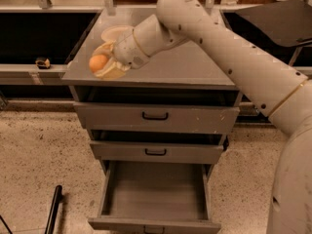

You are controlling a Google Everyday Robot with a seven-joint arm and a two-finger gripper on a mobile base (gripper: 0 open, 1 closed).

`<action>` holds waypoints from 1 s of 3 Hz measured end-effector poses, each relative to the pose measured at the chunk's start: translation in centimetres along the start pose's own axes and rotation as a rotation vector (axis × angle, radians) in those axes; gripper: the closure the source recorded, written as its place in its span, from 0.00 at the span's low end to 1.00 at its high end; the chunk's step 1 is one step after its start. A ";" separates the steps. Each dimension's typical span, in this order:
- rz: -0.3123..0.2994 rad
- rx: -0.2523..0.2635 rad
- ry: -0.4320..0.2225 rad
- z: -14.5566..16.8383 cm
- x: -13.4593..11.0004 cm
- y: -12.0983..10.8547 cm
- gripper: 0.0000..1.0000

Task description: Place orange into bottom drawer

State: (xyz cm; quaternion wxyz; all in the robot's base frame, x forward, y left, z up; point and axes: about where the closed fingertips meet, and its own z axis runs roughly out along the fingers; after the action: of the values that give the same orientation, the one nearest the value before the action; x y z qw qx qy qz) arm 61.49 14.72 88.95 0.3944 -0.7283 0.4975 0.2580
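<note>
The orange is a small round fruit held between the cream fingers of my gripper, which is shut on it. The gripper hangs just above the left front part of the grey cabinet's top. My white arm reaches in from the lower right. The bottom drawer is pulled open below, a deep grey tray with nothing in it. The cream-white bowl stands on the cabinet top just behind the gripper, partly hidden by it.
Two wider drawers with black handles are closed above the open one. A black rod leans on the speckled floor at the lower left. A small dark object lies on the ledge to the left.
</note>
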 end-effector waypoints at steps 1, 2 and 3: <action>0.005 -0.026 0.015 1.1 0.7 1.6 1.00; 0.097 -0.022 -0.004 1.8 3.0 3.8 1.00; 0.155 -0.131 -0.039 6.5 5.7 9.0 1.00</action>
State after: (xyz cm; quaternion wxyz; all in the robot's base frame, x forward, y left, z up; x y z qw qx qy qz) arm 55.37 15.40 78.16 0.3343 -0.7067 0.5267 0.3338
